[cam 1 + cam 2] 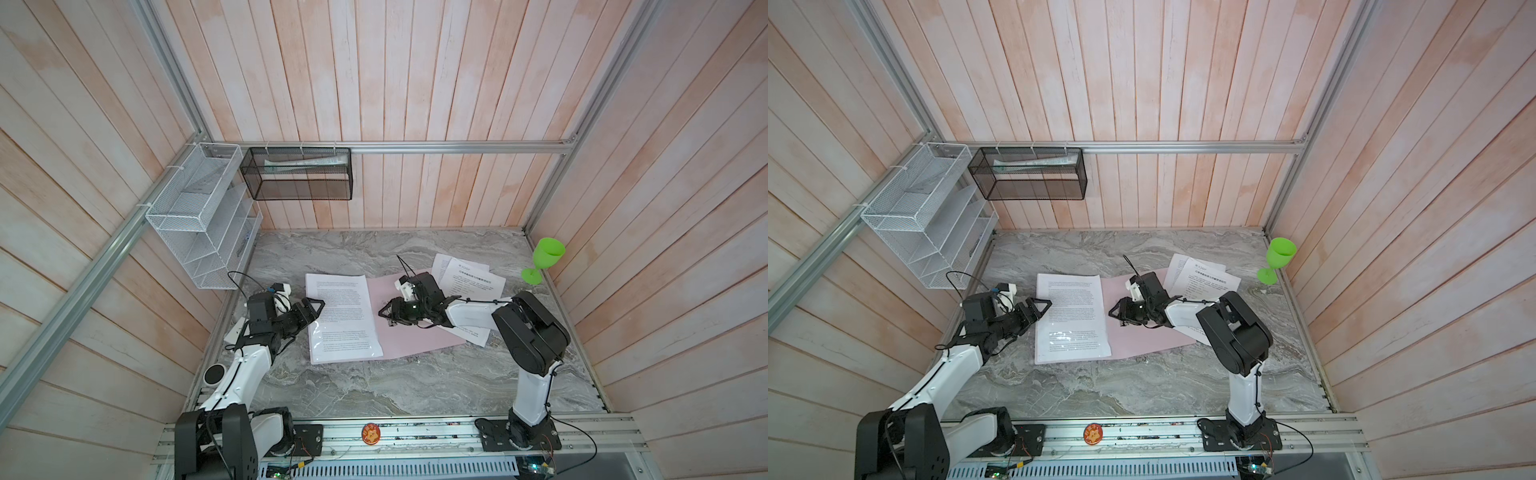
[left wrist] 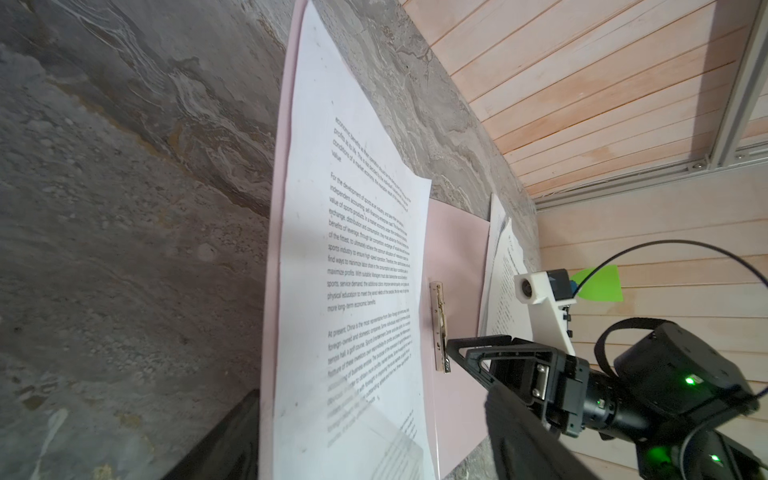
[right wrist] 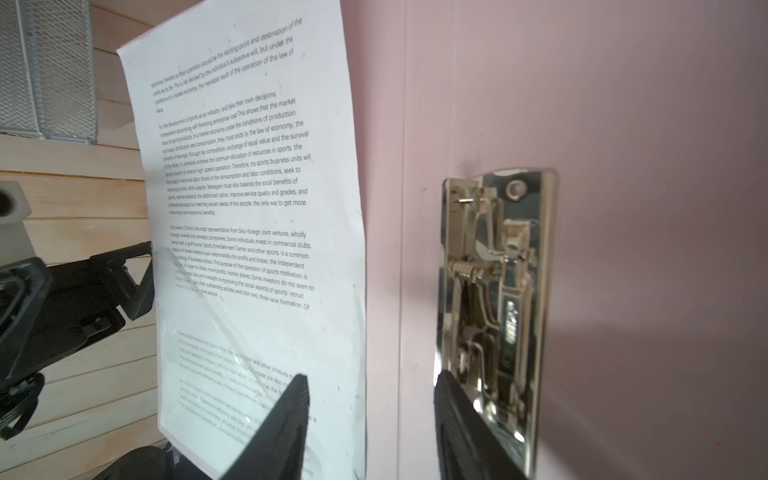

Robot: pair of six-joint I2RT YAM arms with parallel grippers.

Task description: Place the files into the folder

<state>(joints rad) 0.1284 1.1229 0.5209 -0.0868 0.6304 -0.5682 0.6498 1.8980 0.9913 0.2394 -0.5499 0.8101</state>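
**A:** Top views?
**B:** In both, the folder [image 1: 415, 340] lies open mid-desk [image 1: 374, 390]. 1 printed sheet [image 1: 340, 316] is on its left half. The loose files [image 1: 469, 278] overlap its right edge, partly under the right arm. Left tool [image 1: 319, 309] has jaws wide at the sheet's outer edge; contact unclear. My read: closing to grip that edge. Right tool [image 1: 384, 318] is over the spine.

**A:** Left wrist?
**B:** Sheet is flat on the pink. Clip [image 2: 439, 328] sits bare just beside its inner edge, not over the paper. Right tool's tip is at the clip's end.

**A:** Right wrist?
**B:** Jaws partly apart, gripping nothing. 1 finger [image 3: 291, 415] is over the sheet's corner, the other at the clip's end. Probably working the lever so paper can go under.

**A:** Remaining?
**B:** Sheet unclamped, loose files not in yet.
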